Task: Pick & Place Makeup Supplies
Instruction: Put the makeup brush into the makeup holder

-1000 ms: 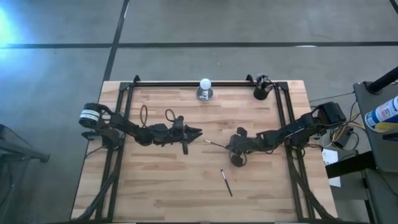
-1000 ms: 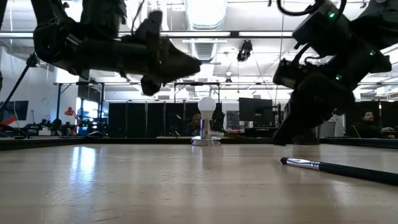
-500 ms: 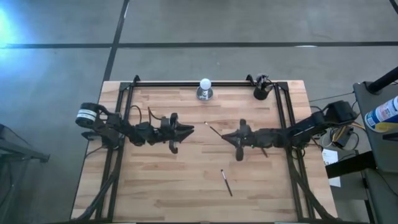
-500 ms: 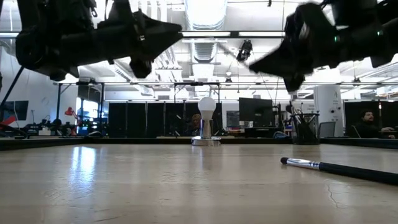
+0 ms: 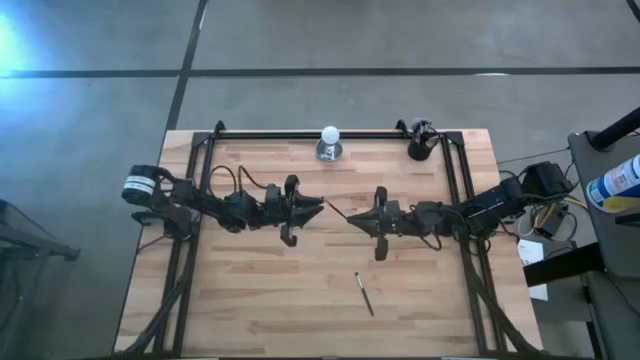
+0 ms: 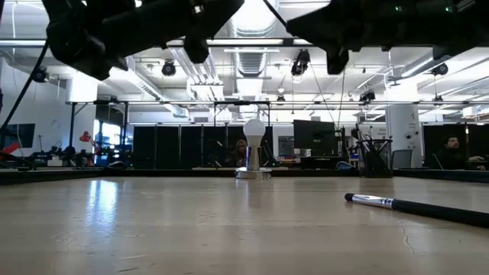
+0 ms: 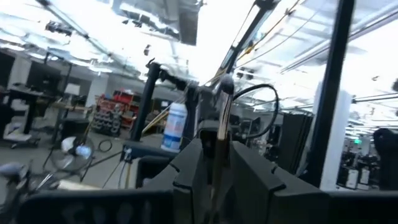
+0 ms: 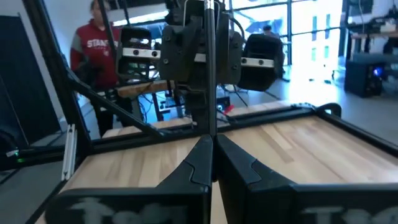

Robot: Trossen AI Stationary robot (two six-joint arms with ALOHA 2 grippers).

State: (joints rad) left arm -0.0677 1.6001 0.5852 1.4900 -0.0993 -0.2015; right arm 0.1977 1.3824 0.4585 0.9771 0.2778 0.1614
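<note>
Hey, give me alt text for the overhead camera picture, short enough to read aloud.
Two dark arms meet above a wooden table, the right gripper holding a thin makeup brush out toward the left gripper. Another brush lies on the table nearer the front.

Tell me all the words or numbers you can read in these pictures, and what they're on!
"STAN...": white letters on the red top of a person behind the table; the rest is cut off.
Label on the blue and white bottle beside the table: too small to read.
Bottle in the left wrist view: too blurred to read.
Nothing else is readable.
</note>
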